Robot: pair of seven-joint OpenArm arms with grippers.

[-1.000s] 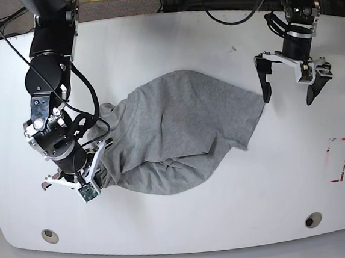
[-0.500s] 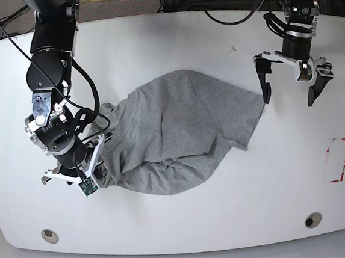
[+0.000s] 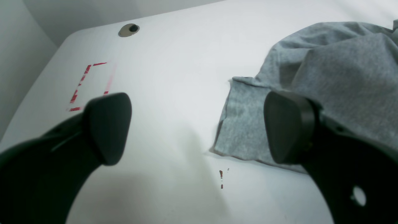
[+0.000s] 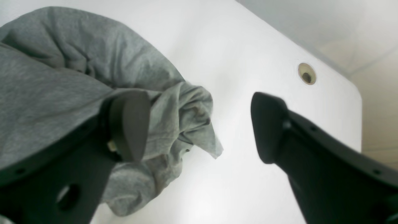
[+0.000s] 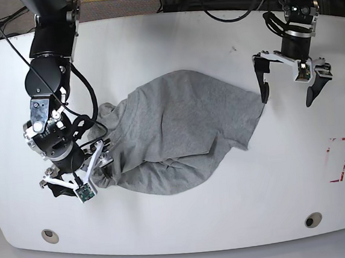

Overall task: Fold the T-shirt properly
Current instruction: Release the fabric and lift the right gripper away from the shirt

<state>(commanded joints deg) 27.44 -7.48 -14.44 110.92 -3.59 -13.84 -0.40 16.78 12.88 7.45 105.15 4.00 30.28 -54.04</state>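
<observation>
Grey T-shirt (image 5: 179, 131) lies crumpled; wrist views alone show both grippers (image 3: 199, 130) (image 4: 199, 124) spread, empty.

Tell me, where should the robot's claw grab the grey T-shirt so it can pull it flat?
Probably the flat hemmed corner of the T-shirt by the open left claw. It lies thin on the table, so one finger could slide under from the bare side. The bunched end by the open right claw is a lumpier hold.
</observation>
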